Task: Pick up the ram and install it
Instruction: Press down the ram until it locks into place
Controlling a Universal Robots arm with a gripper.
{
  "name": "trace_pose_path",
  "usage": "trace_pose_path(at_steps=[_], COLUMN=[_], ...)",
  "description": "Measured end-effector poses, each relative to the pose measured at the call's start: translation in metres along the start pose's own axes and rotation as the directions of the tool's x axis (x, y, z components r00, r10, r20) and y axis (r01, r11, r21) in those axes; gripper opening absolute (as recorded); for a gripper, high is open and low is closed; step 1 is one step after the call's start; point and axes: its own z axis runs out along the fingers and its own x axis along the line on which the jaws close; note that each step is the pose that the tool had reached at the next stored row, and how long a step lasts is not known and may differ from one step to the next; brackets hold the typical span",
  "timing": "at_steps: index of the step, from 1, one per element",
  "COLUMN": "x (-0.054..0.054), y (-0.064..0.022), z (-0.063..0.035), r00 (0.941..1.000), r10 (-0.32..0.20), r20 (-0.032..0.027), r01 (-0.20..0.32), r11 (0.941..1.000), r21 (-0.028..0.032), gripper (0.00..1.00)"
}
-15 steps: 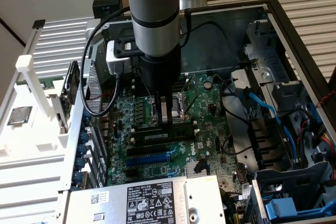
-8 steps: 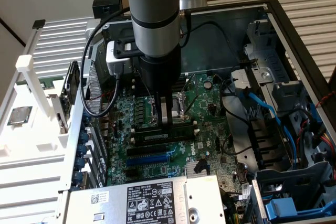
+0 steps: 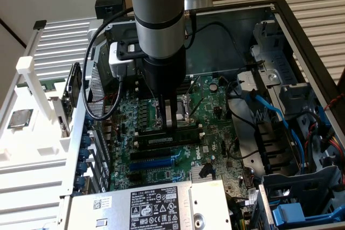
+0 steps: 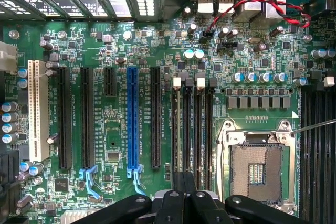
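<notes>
We see the ram (image 3: 168,139) as 1 long, narrow stick, dark along its side with a pale printed label toward the exterior view's left end. It stands on its long edge in a black memory slot on the green motherboard (image 3: 215,127), running level along the slot. Its upper edge sits right under the closed fingertips of the gripper (image 3: 169,123); whether it is fully seated we cannot tell.
</notes>
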Motion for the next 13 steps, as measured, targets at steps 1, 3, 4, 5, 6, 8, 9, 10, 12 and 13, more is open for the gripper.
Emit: trace_pose_path(at_steps=[1,3,4,5,6,8,9,10,12,13], x=[0.0,0.0001,0.0001,0.0001,0.0001,0.0001,0.0001,0.0001,0.0001,0.0002], y=[0.0,0.0,0.0,0.0,0.0,0.0,0.0,0.0,0.0,0.0001], z=[0.0,0.0003,0.0006,0.0009,0.0011,0.0014,0.0014,0.0015,0.0015,0.0015], r00=[1.0,1.0,1.0,1.0,1.0,1.0,1.0,1.0,1.0,1.0], r10=[0.0,0.0,0.0,0.0,0.0,0.0,0.0,0.0,0.0,0.0], r20=[0.0,-0.0002,-0.0002,-0.0003,-0.0004,-0.0003,-0.0002,0.0,-0.0001,0.0], r01=[0.0,0.0,0.0,0.0,0.0,0.0,0.0,0.0,0.0,0.0], r11=[1.0,1.0,1.0,1.0,1.0,1.0,1.0,1.0,1.0,1.0], r21=[0.0,-0.0001,0.0001,0.0003,0.0004,0.0008,0.0009,0.001,0.001,0.001], gripper=[0.1,0.1,0.1,0.1,0.1,0.1,0.1,0.1,0.1,0.1])
